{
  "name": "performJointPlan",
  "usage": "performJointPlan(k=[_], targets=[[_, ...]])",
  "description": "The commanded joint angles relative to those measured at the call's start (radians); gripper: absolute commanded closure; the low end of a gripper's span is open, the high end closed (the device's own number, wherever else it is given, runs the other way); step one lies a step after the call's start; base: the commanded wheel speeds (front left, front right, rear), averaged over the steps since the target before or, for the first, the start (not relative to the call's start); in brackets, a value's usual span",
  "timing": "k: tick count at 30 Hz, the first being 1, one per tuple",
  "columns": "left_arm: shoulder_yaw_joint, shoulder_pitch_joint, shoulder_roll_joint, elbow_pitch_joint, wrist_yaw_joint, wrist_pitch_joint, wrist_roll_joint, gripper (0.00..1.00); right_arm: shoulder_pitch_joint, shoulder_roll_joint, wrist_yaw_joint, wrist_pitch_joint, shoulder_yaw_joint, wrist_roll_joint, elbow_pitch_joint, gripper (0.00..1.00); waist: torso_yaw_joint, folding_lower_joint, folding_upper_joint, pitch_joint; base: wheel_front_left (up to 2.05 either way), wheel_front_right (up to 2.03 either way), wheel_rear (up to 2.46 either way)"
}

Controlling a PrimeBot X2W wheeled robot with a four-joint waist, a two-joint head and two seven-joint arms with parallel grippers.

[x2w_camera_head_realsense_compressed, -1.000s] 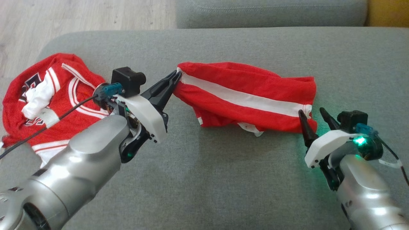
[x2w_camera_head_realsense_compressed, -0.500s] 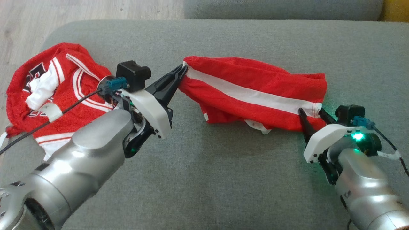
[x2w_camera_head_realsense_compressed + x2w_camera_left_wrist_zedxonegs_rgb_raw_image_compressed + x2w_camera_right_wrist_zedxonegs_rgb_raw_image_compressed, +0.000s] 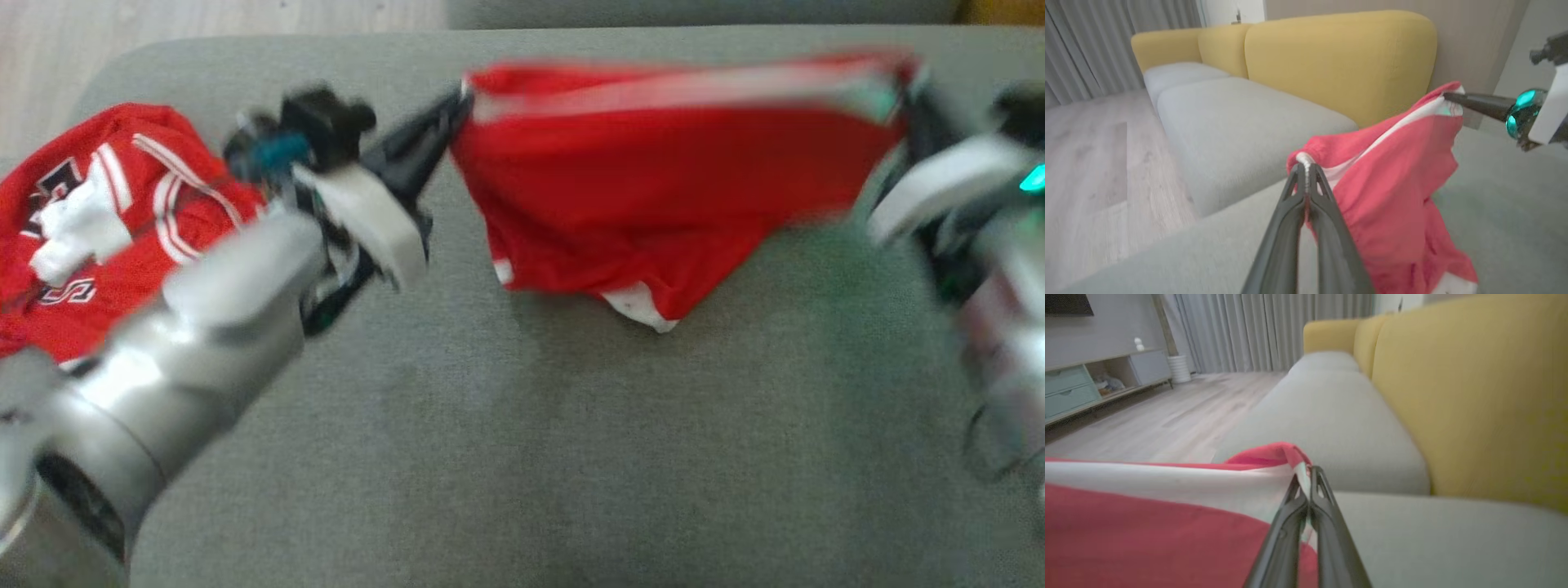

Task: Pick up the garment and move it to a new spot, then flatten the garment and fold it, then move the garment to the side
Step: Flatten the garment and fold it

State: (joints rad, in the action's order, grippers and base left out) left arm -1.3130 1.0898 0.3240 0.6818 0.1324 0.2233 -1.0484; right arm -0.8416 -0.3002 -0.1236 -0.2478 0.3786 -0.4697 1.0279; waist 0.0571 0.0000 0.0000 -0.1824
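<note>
Garment (image 3: pixel 645 196), long axis left-right, sagging downward

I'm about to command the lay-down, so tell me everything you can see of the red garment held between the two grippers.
The red garment looks like thin fabric, with a white stripe along its top edge and white trim at the lower hem. It hangs spread between the left gripper and the right gripper, each shut on an upper corner, sagging to a point over the grey cushion. Whether that point touches the cushion is unclear.
</note>
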Motion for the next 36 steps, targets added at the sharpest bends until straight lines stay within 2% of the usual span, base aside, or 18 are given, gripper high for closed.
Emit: performJointPlan(k=[1, 6, 8, 12, 16, 20, 25, 31, 33, 36], targets=[[0.052, 0.117, 0.017, 0.0, -0.002, 0.017, 0.017, 1.0, -0.067, -0.031, -0.007, -0.014, -0.006, 0.025, -0.056, 1.0, -0.019, 0.0, 0.0, -0.018, 0.0, 0.0, 0.0], [0.122, 0.316, -0.03, 0.046, -0.002, 0.036, 0.09, 1.0, -0.27, -0.131, -0.007, -0.014, -0.104, 0.157, -0.205, 1.0, -0.072, 0.0, 0.0, -0.094, 0.0, 0.0, 0.0], [0.199, 0.405, -0.046, 0.047, -0.008, 0.038, 0.125, 1.0, -0.353, -0.147, -0.007, -0.014, -0.144, 0.211, -0.254, 1.0, -0.1, 0.0, 0.0, -0.133, 0.0, 0.0, 0.0], [0.389, 0.504, -0.061, 0.005, -0.017, 0.038, 0.206, 1.0, -0.483, -0.149, -0.007, -0.014, -0.197, 0.289, -0.328, 1.0, -0.15, 0.0, 0.0, -0.196, 0.0, 0.0, 0.0], [0.463, 0.456, -0.081, -0.026, -0.008, 0.038, 0.276, 1.0, -0.496, -0.136, -0.007, -0.014, -0.23, 0.336, -0.387, 1.0, -0.172, 0.0, 0.0, -0.209, 0.0, 0.0, 0.0], [0.432, 0.316, -0.077, -0.036, -0.003, 0.038, 0.306, 1.0, -0.385, -0.111, -0.007, -0.014, -0.197, 0.324, -0.41, 1.0, -0.184, 0.0, 0.0, -0.213, 0.0, 0.0, 0.0], [0.335, 0.077, -0.044, -0.104, -0.002, 0.038, 0.304, 1.0, -0.165, -0.104, -0.007, -0.014, -0.173, 0.281, -0.411, 1.0, -0.194, 0.0, 0.0, -0.21, 0.0, 0.0, 0.0], [0.25, -0.248, -0.003, -0.205, -0.002, 0.038, 0.313, 1.0, 0.173, -0.092, -0.007, -0.014, -0.234, 0.22, -0.48, 1.0, -0.205, 0.0, 0.0, -0.156, 0.0, 0.0, 0.0], [0.246, -0.297, 0.002, -0.216, -0.002, 0.038, 0.314, 1.0, 0.234, -0.097, -0.007, -0.014, -0.249, 0.224, -0.498, 1.0, -0.204, 0.0, 0.0, -0.145, 0.0, 0.0, 0.0], [0.262, -0.419, 0.006, -0.243, -0.002, 0.038, 0.334, 1.0, 0.411, -0.086, -0.007, -0.014, -0.327, 0.217, -0.576, 1.0, -0.199, 0.0, 0.0, -0.106, 0.0, 0.0, 0.0]])
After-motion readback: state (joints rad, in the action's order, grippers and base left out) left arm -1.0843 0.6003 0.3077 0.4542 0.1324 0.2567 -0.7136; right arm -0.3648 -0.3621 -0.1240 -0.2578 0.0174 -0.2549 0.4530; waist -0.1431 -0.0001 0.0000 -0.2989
